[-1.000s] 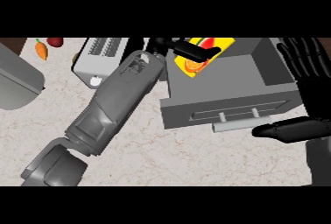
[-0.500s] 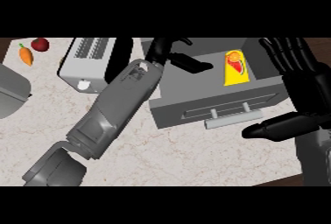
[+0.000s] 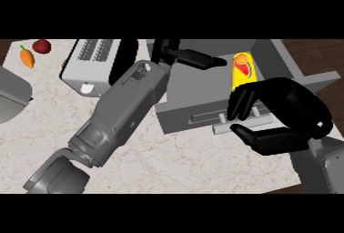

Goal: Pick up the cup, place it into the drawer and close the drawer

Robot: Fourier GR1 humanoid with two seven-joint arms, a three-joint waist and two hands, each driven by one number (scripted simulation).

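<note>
The yellow cup with red and orange markings lies inside the open grey drawer, against its right wall. My left hand hovers over the drawer's back left part. Its fingers are straight and point toward the cup without touching it. My right hand is at the drawer's front. Its relaxed fingers hang over the pale handle, and the thumb sits below it. The left forearm crosses the counter from the lower left and hides the drawer's left edge.
A grey toaster stands left of the drawer. A carrot and a dark red vegetable lie at the far left. Part of a grey pot shows at the left edge. The counter ends at the right.
The cup left my left hand and now lies in the drawer. My right hand swung from the right edge, fingers up, down onto the drawer's front by the handle.
</note>
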